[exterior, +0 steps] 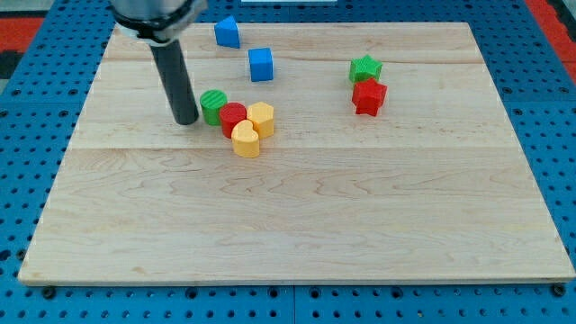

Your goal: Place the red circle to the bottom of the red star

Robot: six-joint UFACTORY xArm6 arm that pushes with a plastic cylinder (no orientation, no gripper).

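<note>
Camera view shows the rod's tip just left of the green circle, no pincer fitted. Red circle sits in that left cluster, well apart from the red star. Basically the whole push is left.

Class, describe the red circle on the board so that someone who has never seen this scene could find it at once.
Start at the wooden board and find the tight cluster of four blocks left of centre, just right of my tip. The red circle sits in its middle, between the green circle and the yellow hexagon, above the yellow heart. It is the cluster's only red block.
</note>
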